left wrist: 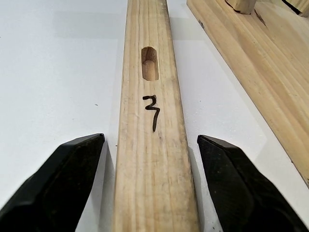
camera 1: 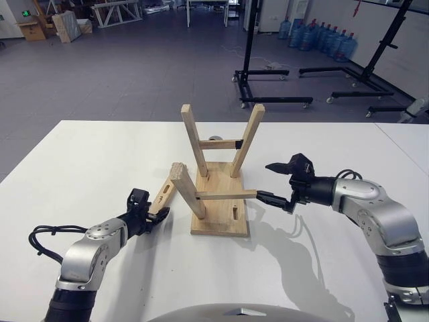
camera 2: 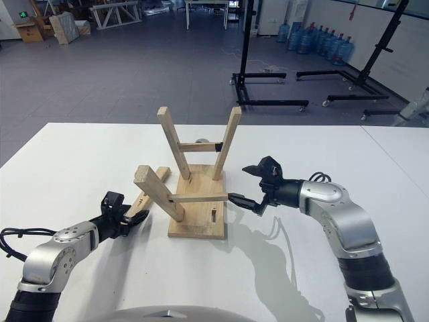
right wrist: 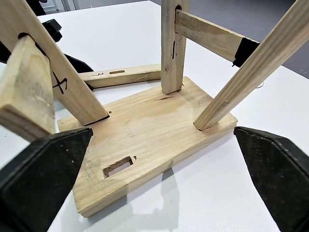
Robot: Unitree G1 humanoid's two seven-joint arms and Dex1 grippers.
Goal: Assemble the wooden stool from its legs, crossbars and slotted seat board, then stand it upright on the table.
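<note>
The slotted seat board [camera 1: 221, 218] lies flat on the white table. Two legs [camera 1: 193, 139] stand in its far slots, joined by a crossbar [camera 1: 219, 143]. A third leg [camera 1: 186, 190] leans in the near-left slot, and a crossbar [camera 1: 228, 194] sticks out of it to the right. My right gripper [camera 1: 271, 182] is open just past that crossbar's free end, its lower finger close to the tip. A loose leg [left wrist: 152, 96] marked 3 lies left of the board. My left gripper [left wrist: 152, 186] is open, with its fingers [left wrist: 63, 183] on either side of the leg's near end.
One slot [right wrist: 118, 166] in the board's near-right corner stands empty. A small grey object [camera 1: 214, 139] lies on the table behind the stool. Bare table [camera 1: 100, 154] spreads to the left and in front. Black stands and water bottles are on the floor beyond.
</note>
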